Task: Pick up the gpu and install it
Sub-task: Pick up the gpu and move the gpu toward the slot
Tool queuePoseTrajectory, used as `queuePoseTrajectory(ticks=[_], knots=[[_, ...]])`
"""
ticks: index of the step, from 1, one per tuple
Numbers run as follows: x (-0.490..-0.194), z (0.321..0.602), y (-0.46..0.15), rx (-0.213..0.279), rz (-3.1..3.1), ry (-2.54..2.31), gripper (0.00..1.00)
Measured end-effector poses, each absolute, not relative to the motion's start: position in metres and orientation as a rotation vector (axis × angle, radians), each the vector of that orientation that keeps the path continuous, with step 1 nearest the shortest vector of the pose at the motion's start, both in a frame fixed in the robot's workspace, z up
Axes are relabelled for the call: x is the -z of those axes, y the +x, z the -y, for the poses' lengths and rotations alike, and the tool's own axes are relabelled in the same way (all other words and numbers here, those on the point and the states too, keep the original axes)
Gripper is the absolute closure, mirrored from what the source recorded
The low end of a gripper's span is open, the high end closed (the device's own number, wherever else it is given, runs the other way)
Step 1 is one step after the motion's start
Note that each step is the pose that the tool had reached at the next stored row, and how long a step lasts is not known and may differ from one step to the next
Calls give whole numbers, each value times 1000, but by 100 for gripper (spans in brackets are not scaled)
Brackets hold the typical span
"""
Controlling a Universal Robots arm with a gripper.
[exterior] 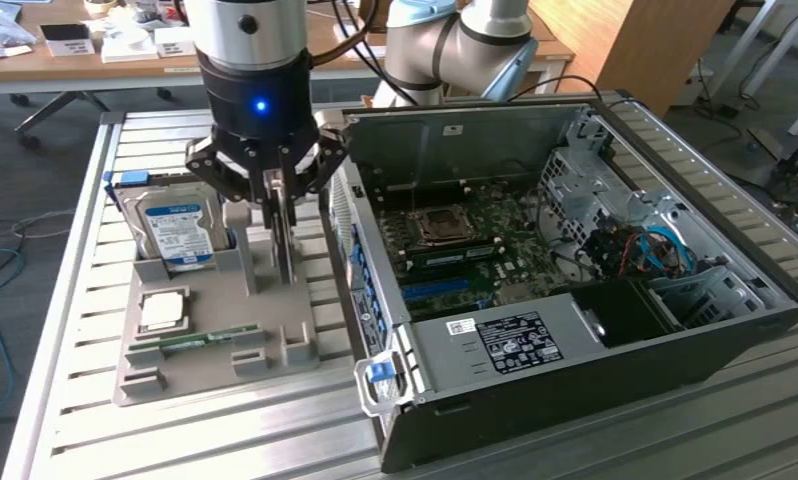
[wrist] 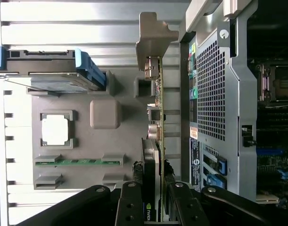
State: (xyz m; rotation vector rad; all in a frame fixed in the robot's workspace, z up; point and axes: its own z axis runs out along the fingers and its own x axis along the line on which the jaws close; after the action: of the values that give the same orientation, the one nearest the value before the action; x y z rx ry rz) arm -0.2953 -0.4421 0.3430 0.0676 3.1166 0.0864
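Note:
The gpu (exterior: pixel 283 240) is a thin dark card standing on edge over the grey holder tray (exterior: pixel 212 378), right beside the open computer case (exterior: pixel 573 300). In the wrist view the gpu (wrist: pixel 160 99) appears edge-on, with its silvery end bracket (wrist: pixel 155 37) at the far end and its black fan side near the fingers. My gripper (exterior: pixel 279 190) comes down from above and is shut on the card's upper edge. In the wrist view my gripper (wrist: pixel 155 207) has a black finger pressed on each face. Whether the card still rests in its slot I cannot tell.
On the tray are a silver hard drive (exterior: pixel 179 230) standing upright, a square processor (exterior: pixel 163 310) and a green memory stick (exterior: pixel 206 338). The case lies open with its motherboard (exterior: pixel 459 235) exposed. All of this sits on a slatted metal table (exterior: pixel 79 330).

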Motion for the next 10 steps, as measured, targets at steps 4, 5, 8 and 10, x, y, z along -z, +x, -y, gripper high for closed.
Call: queuePoseTrajectory(ticks=[4,5,8,10], knots=[[-346,442,-295,-87,-3116,68,73],[-346,442,-295,-87,-3116,68,73],[-346,442,-295,-86,-3117,68,73],[-346,442,-295,-86,-3117,68,73]])
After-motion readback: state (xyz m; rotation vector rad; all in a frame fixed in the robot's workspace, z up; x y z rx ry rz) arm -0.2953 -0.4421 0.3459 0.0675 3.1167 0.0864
